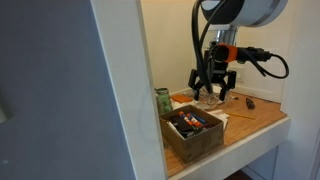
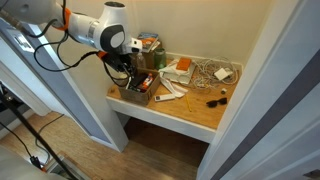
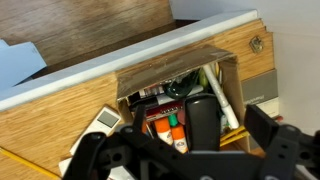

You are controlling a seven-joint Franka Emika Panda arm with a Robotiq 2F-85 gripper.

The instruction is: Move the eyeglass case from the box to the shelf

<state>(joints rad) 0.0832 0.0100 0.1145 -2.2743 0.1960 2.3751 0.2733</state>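
The box (image 1: 200, 140) is seen in plain cardboard brown, and red, orange and dark items are shown inside it. Among them a blackish oblong, the eyeglass case (image 3: 203, 120), is seen. Beside the box a green jar (image 1: 163, 100) is shown. Beneath the box, the shelf (image 1: 262, 116) is grained light-brown wood edged in white. Above the box, the gripper (image 1: 214, 93) is coloured black, with orange behind it.

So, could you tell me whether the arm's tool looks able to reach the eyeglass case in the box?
Probably yes. In the wrist view the open tool hangs over the open-top box, and the eyeglass case lies on top, between its fingers. Small items crowd beside it, but nothing covers it.
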